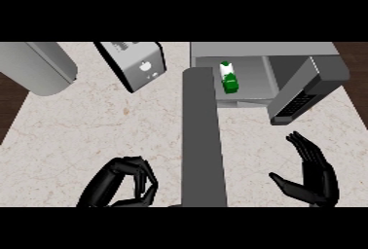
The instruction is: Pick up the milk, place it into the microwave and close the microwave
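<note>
The milk point(229, 78), a white carton with green markings, lies inside the open microwave point(287, 49) at the counter's back right. The microwave's grey door point(203, 141) swings out toward me and reaches down the middle of the view. My right hand point(315, 176) is at the lower right, to the right of the door, with fingers straight and nothing in it. At the lower left, left of the door, my left hand point(119, 186) has its fingers curled and holds nothing.
A dark keypad panel point(300, 99) sits on the microwave's right side. A silver toaster point(137, 64) stands at the back centre-left, and a large grey cylinder point(39, 68) lies at the back left. The marble counter point(93, 126) is bordered by dark floor at its left edge.
</note>
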`<action>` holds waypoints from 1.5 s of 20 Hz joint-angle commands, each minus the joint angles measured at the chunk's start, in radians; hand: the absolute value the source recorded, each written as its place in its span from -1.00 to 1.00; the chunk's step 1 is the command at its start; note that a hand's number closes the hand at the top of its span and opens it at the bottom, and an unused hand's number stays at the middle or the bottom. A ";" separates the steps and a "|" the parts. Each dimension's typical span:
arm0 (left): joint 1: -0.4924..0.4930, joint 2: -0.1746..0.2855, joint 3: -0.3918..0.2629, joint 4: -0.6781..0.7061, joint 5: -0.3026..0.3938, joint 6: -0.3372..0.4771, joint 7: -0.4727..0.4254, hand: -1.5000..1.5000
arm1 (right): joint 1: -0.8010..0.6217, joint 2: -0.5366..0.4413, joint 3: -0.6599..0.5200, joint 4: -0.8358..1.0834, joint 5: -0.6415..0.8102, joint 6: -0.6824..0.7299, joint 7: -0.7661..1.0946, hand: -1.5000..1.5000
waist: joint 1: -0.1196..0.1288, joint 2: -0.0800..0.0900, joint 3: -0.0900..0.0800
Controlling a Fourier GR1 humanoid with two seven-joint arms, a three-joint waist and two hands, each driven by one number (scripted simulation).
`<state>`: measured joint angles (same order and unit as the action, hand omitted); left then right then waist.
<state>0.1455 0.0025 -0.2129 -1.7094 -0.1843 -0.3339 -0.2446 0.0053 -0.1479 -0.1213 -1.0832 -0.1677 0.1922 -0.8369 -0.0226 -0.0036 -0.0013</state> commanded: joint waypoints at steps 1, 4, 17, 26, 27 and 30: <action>-0.115 -0.002 -0.103 0.106 -0.039 0.106 0.010 1.00 | 0.130 -0.002 -0.006 -0.167 -0.046 0.022 0.035 -1.00 | 0.007 0.002 0.000; -0.247 -0.002 -0.125 0.230 -0.027 0.122 0.006 1.00 | 0.134 -0.055 -0.037 -0.199 -0.065 0.033 0.099 -1.00 | 0.005 0.004 0.000; -0.662 -0.002 -0.532 0.670 0.170 0.527 0.059 1.00 | 0.206 -0.114 -0.053 -0.476 -0.131 0.093 0.196 -1.00 | -0.034 0.009 -0.001; -0.809 -0.002 -0.752 0.751 0.425 0.630 0.144 -1.00 | 0.110 -0.180 -0.040 -0.527 -0.208 0.191 0.278 -1.00 | -0.117 0.027 -0.002; -0.850 -0.002 -0.718 0.766 0.462 0.622 0.137 -1.00 | 0.119 -0.178 -0.025 -0.544 -0.206 0.196 0.288 -1.00 | -0.128 0.030 -0.002; -0.865 -0.002 -0.717 0.739 0.528 0.662 0.051 -1.00 | 0.092 -0.181 0.004 -0.564 -0.212 0.217 0.308 -1.00 | -0.143 0.035 -0.004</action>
<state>-0.6638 0.0081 -0.9158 -0.9644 0.2576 0.2918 -0.1552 0.1211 -0.3136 -0.1426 -1.6162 -0.3623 0.3752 -0.5609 -0.1363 0.0249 -0.0035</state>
